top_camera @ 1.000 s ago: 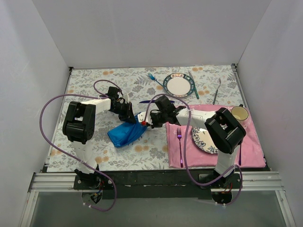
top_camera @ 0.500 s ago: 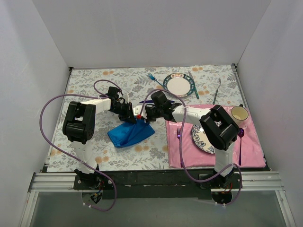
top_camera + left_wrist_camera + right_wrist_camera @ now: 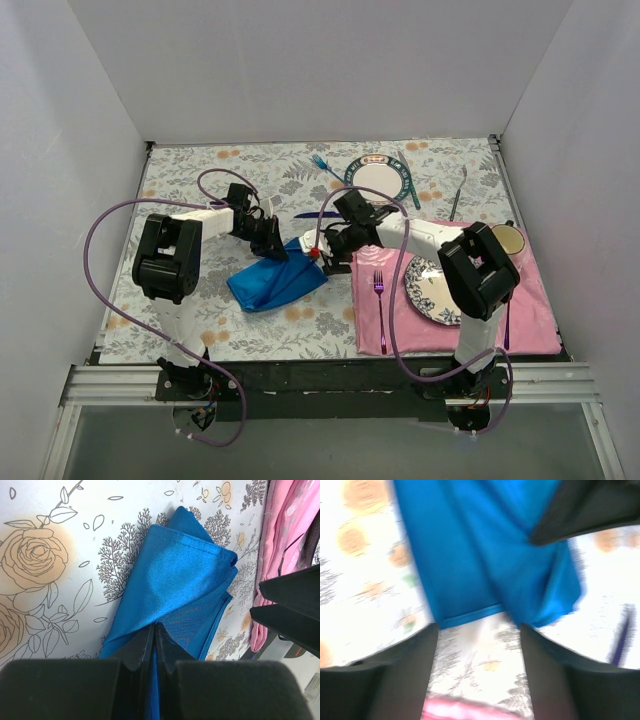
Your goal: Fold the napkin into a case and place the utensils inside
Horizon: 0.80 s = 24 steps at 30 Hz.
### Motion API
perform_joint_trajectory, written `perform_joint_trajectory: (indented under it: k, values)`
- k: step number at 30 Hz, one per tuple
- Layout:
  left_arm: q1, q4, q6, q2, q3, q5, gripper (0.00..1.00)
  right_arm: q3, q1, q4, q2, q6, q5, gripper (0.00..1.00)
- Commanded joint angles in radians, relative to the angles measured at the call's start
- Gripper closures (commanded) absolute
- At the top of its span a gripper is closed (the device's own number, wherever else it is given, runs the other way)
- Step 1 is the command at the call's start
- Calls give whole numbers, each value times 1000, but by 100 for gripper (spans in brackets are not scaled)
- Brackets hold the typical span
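Note:
The blue napkin (image 3: 272, 280) lies loosely folded on the floral tablecloth at centre left. My left gripper (image 3: 278, 250) is shut on the napkin's upper edge; in the left wrist view the cloth (image 3: 175, 575) runs between the closed jaws (image 3: 155, 630). My right gripper (image 3: 318, 252) stands open just right of the napkin's corner. In the blurred right wrist view the bare gap (image 3: 479, 630) shows tablecloth, with the napkin (image 3: 480, 545) just beyond. The light-blue fork (image 3: 322, 165) lies beside the far plate. The dark purple knife (image 3: 312, 214) lies behind the grippers.
A pink placemat (image 3: 530, 310) at the right carries a magenta fork (image 3: 380, 300), a patterned plate (image 3: 432, 292) and a mug (image 3: 507, 240). A teal-rimmed plate (image 3: 377, 181), a teal knife (image 3: 408, 178) and a grey utensil (image 3: 457, 195) lie at the back.
My right gripper has opened, let go of the napkin's corner and drawn back a little to the right. The left gripper has kept its hold and its place.

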Motion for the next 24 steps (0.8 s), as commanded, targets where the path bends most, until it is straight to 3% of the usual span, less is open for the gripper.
perform_joint_trajectory:
  k: [1, 3, 6, 9, 13, 21, 24]
  values:
    - [-2, 5, 40, 19, -16, -63, 100, 117, 4, -350, 52, -151, -90, 18]
    - [-2, 4, 43, 18, -16, -62, 100, 127, -1, -393, 79, -217, -99, 18]
    - [-2, 3, 46, 15, -19, -62, 100, 52, 0, -304, 51, -246, -91, 21]
    - [-2, 5, 48, 13, -21, -63, 100, 29, 7, -235, 63, -248, -73, 32]
    - [-2, 8, 45, 15, -22, -60, 100, 70, 10, -235, 108, -245, -55, 57]
    - [-2, 11, 45, 15, -19, -63, 100, 75, 19, -250, 140, -288, 4, 70]
    - [-2, 10, 45, 16, -19, -63, 100, 87, 23, -244, 146, -263, 18, 89]
